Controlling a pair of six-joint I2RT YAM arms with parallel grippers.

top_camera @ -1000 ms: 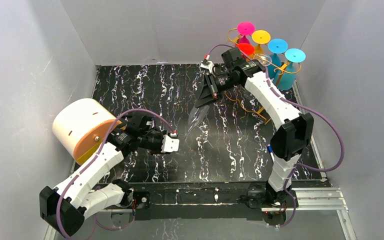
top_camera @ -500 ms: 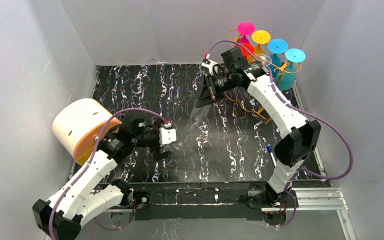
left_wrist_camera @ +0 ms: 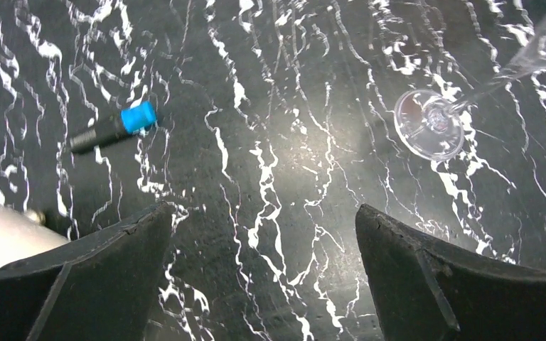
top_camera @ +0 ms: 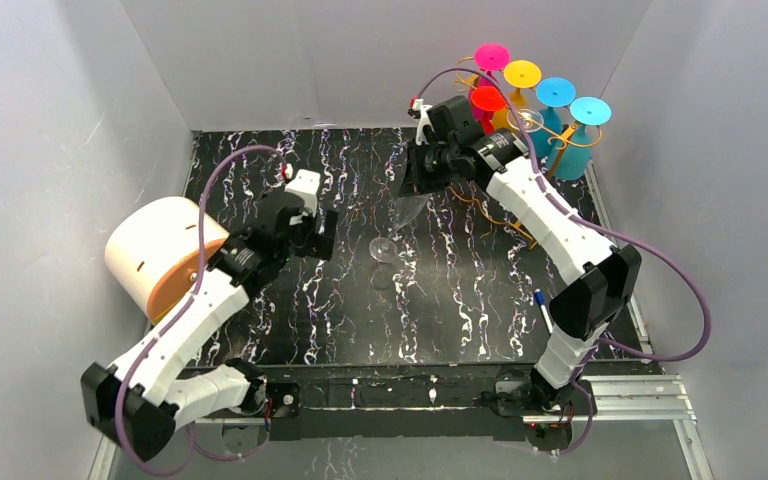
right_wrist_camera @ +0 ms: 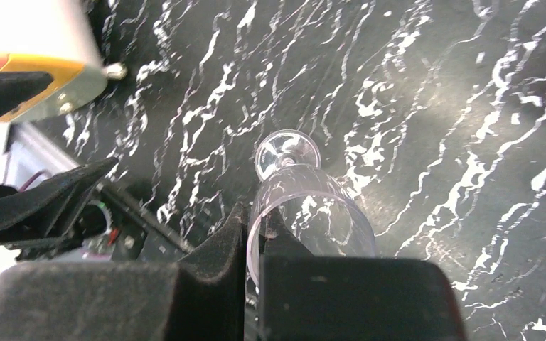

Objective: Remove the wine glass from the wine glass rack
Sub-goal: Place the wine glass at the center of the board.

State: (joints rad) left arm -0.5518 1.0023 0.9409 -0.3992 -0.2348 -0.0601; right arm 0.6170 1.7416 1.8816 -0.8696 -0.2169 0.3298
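Step in hand: the wine glass (top_camera: 400, 218) is already clear of the wine glass rack (top_camera: 560, 145). What seems left is to stand it on the surface (top_camera: 460, 300).
Wine glass, place: mid-surface, well left of the rack, tilted with the foot low and towards the near side. I cannot tell whether the foot touches the surface.
Right fingers (right_wrist_camera: 217, 249): pinching the glass by the wall of the bowl at its rim, one inside and one outside.
Left fingers (left_wrist_camera: 426, 270): spread wide and holding nothing, over the surface just left of the foot.
How to do it well: bring the stem upright so the foot meets the surface flat, then let go. The pinch sits on a thin clear rim, so turn slowly. Let go only once the foot bears the weight.
Risk: released while tilted, the glass would likely tip and roll. The left arm is near enough to knock it.
Rack: far right corner, with five coloured glasses (top_camera: 556, 91) hung feet up.
Surface: black with white marbled veins. A white drum with an orange face (top_camera: 160, 255) stands at the left, and a blue-capped pen (left_wrist_camera: 114, 128) lies at the near right.
Room: plain pale walls (top_camera: 360, 60) on the left, far and right sides.
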